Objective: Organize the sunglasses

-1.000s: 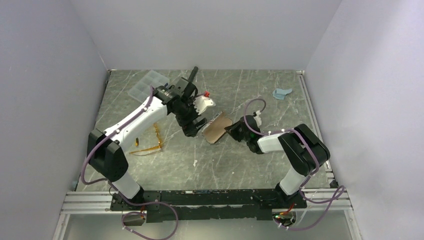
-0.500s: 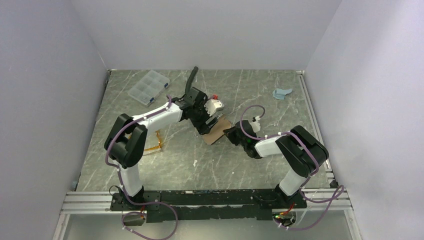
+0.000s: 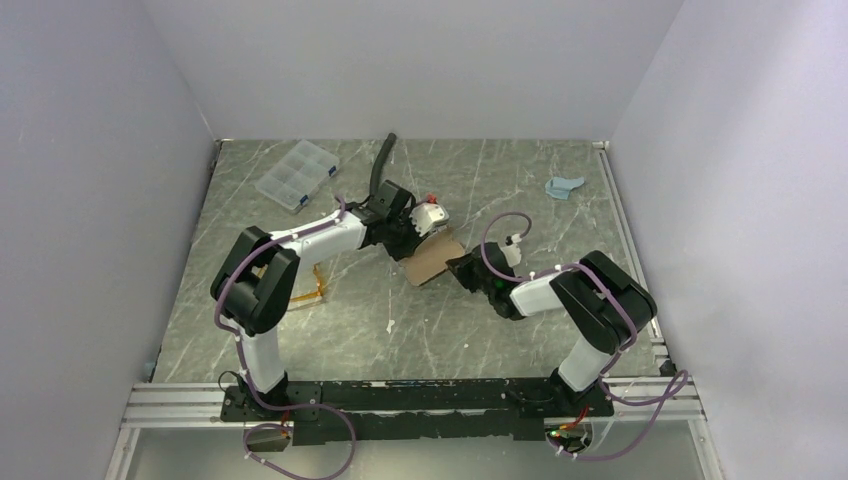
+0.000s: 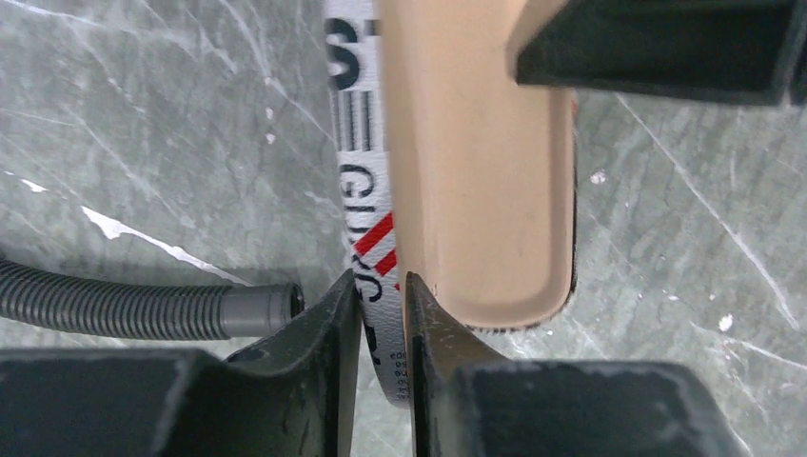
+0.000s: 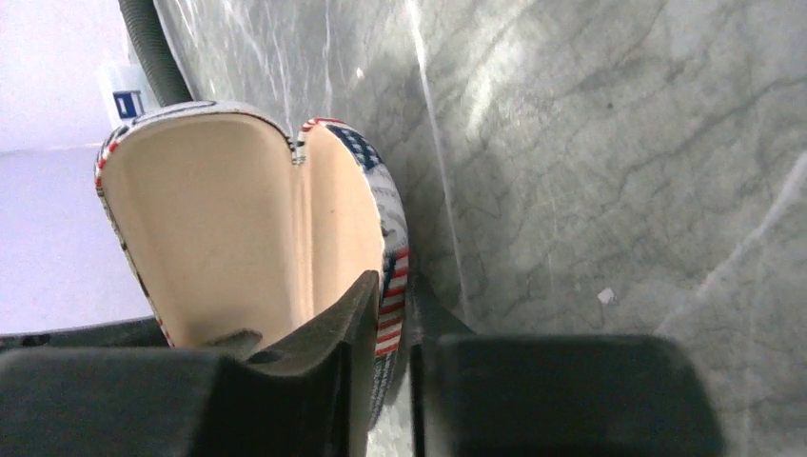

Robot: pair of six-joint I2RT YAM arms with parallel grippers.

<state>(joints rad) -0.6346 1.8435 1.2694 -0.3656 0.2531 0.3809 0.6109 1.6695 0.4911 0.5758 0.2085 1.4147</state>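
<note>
The sunglasses (image 3: 316, 283), amber with thin orange arms, lie on the table left of centre, beside my left arm's elbow and away from both grippers. At the table's centre a pouch (image 3: 432, 258) is held open, grey-white with black print and red stripes outside, tan inside (image 4: 476, 171). My left gripper (image 3: 418, 236) is shut on its far printed wall (image 4: 383, 295). From the near right, my right gripper (image 3: 463, 268) is shut on the opposite striped wall (image 5: 398, 305), with the tan inside (image 5: 219, 228) open to the right wrist view.
A clear compartment box (image 3: 296, 173) sits at the back left. A black ribbed hose (image 3: 381, 165) lies behind the pouch, its end (image 4: 124, 309) close to my left fingers. A small light-blue cloth (image 3: 563, 186) lies at the back right. Walls enclose three sides.
My left gripper came down to the pouch's far edge and closed from wide open onto its wall. The right gripper kept its hold and barely moved.
</note>
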